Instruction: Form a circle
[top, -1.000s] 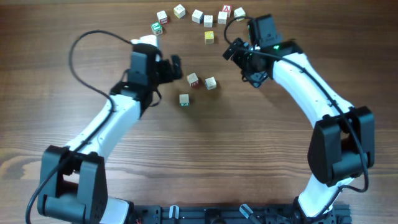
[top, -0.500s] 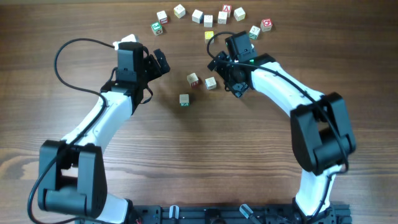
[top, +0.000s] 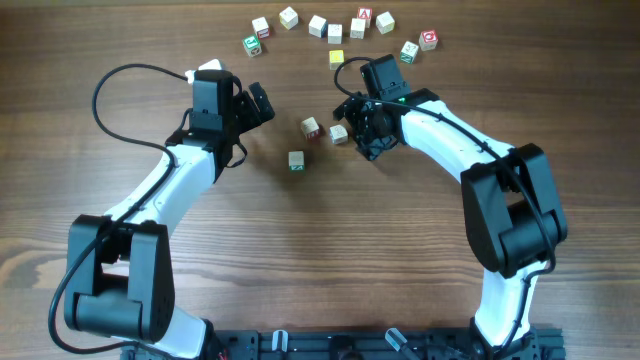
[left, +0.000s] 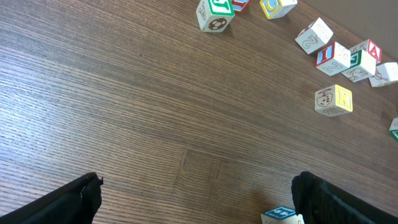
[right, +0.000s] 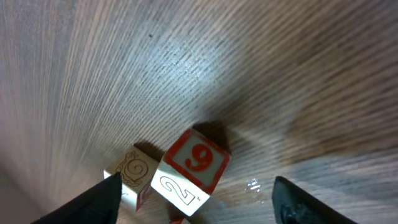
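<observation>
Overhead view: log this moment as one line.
left gripper: open, empty | right gripper: open, straddling red-9 cube, no contact | three-cube group: loose, no circle yet | arc of cubes: far edge

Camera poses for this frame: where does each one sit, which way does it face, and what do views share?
Overhead: fixed above the table, looking straight down; left arm, right arm and all cubes show.
Left wrist: on the left arm, looking forward and down over bare wood toward the arc of cubes; the left gripper shows as wide-open fingertips at the bottom.
Right wrist: low and close, facing the numbered cube between the right gripper fingertips.
Shared: overhead and left wrist both see the yellow cube.
</observation>
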